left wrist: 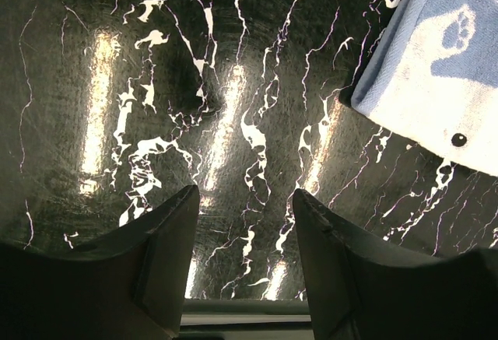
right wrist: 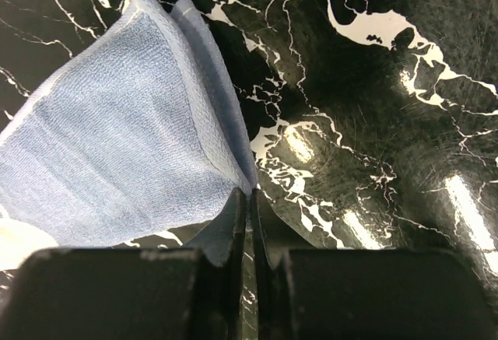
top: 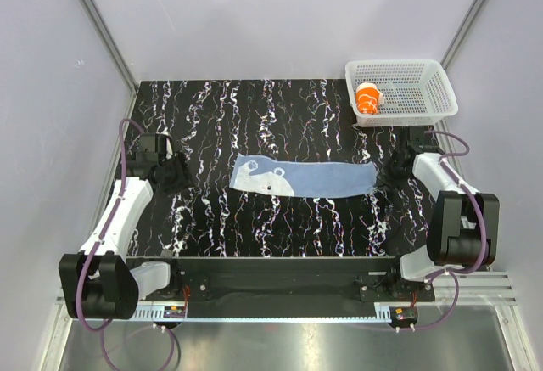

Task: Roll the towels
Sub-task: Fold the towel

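- Left hand [top: 170, 171]: at 9 o'clock of the blue towel [top: 301, 177], apart from it. Fingers partly spread, nothing between them. Wrist view shows the left hand [left wrist: 245, 200] over bare worktop [left wrist: 156, 83], with the towel's white-print end [left wrist: 436, 68] at 2 o'clock.
- Blue towel: lies flat and spread out as a long strip mid-worktop [top: 221, 116], running 9 to 3 o'clock. White print with a small dark dot at the 9 o'clock end.
- Right hand [top: 397, 165]: at the towel's 3 o'clock end. Wrist view shows the right hand [right wrist: 249, 200] with fingers pinched together on the corner of the blue towel [right wrist: 117, 145]; the cloth fans out toward 10 o'clock, edge slightly lifted.
- Orange towel [top: 368, 99]: looks rolled, sits inside the white mesh basket [top: 424, 70], at its 9 o'clock side.
- Basket: far corner of the worktop at 1 o'clock, just beyond the right hand.
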`<state>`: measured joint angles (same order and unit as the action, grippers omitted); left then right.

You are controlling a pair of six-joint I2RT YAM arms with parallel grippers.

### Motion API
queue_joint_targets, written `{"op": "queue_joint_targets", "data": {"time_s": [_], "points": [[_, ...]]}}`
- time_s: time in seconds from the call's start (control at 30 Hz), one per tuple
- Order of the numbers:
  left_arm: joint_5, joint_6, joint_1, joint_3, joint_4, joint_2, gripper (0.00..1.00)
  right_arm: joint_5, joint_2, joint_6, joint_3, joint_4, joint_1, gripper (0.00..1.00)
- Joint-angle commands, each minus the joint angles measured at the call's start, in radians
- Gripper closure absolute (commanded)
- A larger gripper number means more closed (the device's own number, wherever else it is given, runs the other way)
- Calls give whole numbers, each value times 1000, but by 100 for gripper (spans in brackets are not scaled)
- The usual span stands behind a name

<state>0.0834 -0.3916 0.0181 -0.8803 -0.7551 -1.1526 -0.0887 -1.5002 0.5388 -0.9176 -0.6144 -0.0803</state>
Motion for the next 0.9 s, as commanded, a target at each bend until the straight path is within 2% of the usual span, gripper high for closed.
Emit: {"op": "queue_joint_targets", "data": {"time_s": [0.0, 0.1, 0.27, 0.3, 0.43, 0.87], "points": [[24, 17, 5, 1, 39, 27, 45, 14, 49, -14, -59, -41, 2, 100], [29, 17, 5, 3, 40, 30, 45, -2, 83, -11, -81, -45, 11, 100], [45, 17, 6, 6, 46, 48, 45, 50, 89, -23, -207, -108, 83, 100], [49, 17, 6, 6, 45, 50, 45, 81, 78, -25, -258, -135, 149, 100], [55, 14, 6, 12, 48, 67, 45, 132, 23, -20, -392, -189, 279, 100], [61, 5, 25, 24, 57, 113, 45, 178, -261, -54, -802, -286, 645, 100]]}}
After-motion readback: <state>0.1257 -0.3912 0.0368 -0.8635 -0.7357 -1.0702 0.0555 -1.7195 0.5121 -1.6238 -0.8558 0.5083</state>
